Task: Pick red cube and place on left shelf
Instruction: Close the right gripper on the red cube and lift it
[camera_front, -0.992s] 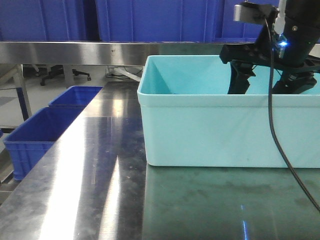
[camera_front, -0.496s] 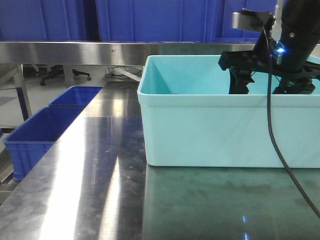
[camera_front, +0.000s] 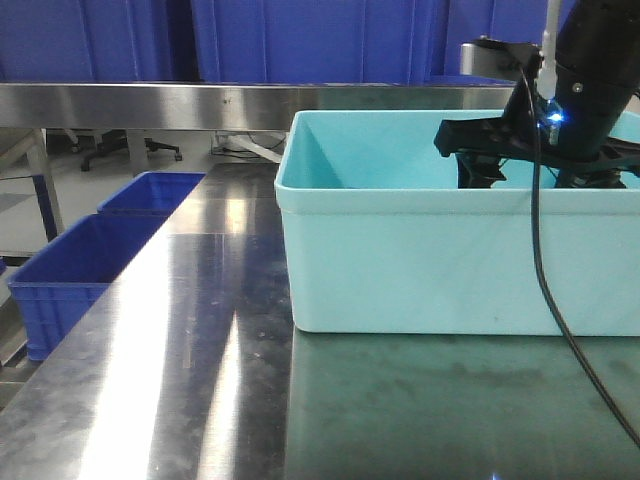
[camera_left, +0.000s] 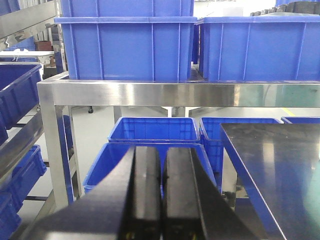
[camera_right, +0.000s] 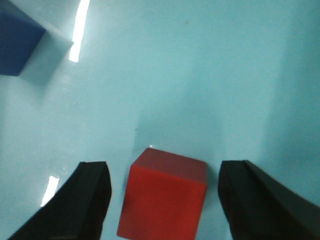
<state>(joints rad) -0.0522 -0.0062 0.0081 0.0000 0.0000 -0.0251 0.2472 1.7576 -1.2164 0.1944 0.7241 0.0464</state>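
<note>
Red cube (camera_right: 162, 197) is seen on the floor of the teal bin (camera_right: 200, 75), bracketed by the wide-open, empty right gripper (camera_right: 164, 172); if closed askew, the slightly turned cube could be twisted free or pushed aside.

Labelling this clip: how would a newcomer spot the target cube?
Find the turquoise bin on the steel table. On its floor, the red cube sits between the right gripper's open jaws; the other cube there is blue, off to one side.

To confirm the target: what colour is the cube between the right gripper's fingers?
Red. The cube shows best in the right wrist view.
</note>
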